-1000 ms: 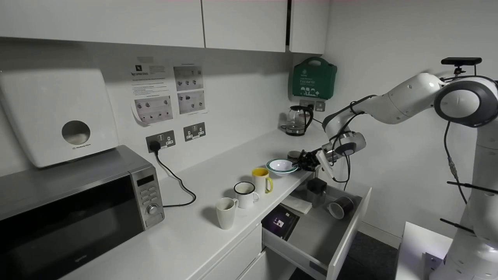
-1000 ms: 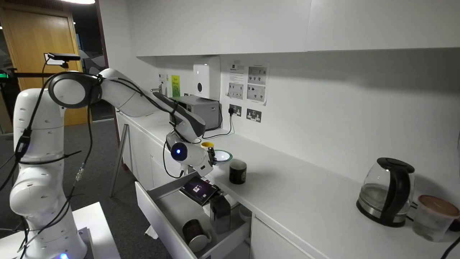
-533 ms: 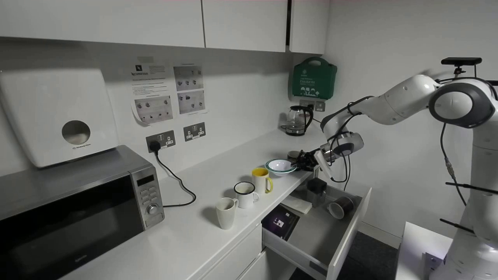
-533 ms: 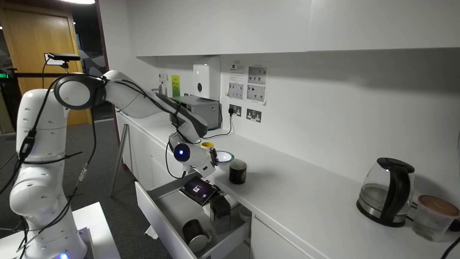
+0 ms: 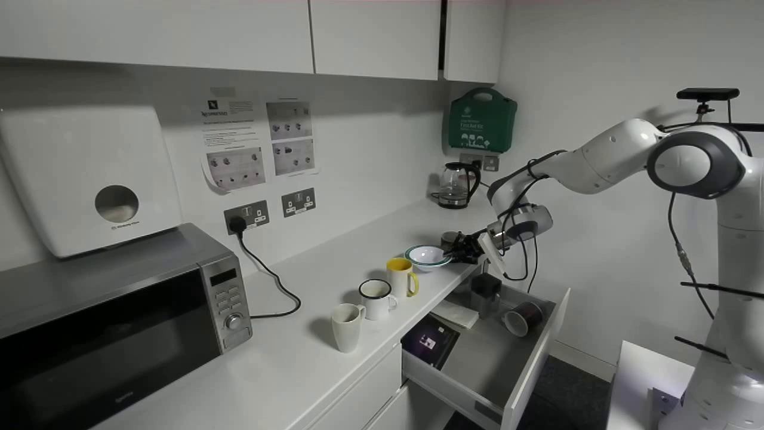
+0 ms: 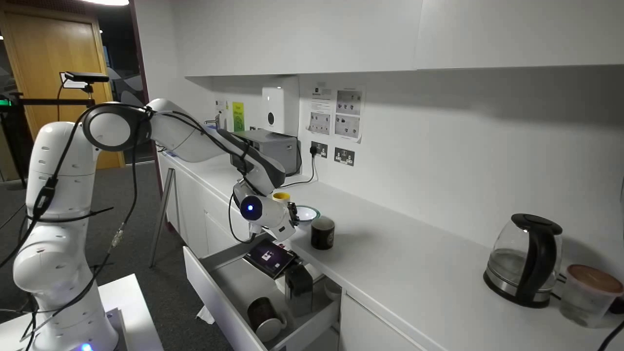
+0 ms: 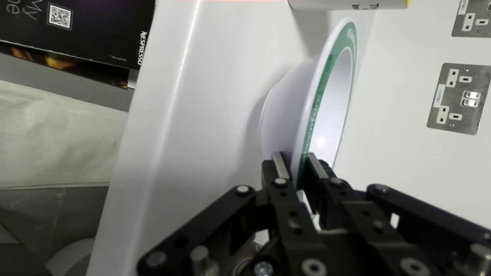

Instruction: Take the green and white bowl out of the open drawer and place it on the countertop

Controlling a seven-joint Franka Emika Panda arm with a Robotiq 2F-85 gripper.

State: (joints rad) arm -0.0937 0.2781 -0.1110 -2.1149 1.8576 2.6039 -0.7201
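The green and white bowl [image 5: 425, 256] is at the countertop's [image 5: 280, 370] front part, above the open drawer [image 5: 540, 364]. It also shows in an exterior view [image 6: 308, 213], partly behind my gripper [image 6: 294, 214]. In the wrist view the bowl [image 7: 285, 111] has its opening facing up, away from the countertop [image 7: 207, 96]. My gripper [image 7: 294, 166] has one finger outside and one inside the bowl's near rim, closed round it. Its base is at or very near the countertop; I cannot tell whether it touches.
A yellow-lined mug [image 5: 397, 278] stands close beside the bowl, then a dark-rimmed mug [image 5: 376, 304] and a white mug [image 5: 347, 331]. A dark mug [image 6: 322, 236] stands on the bowl's far side. The drawer holds a black box [image 6: 270, 257] and a lying mug [image 6: 265, 319].
My gripper and the bowl have moved together a little, away from the drawer and toward the wall. The arm has reached further forward. The mugs and drawer have not moved.
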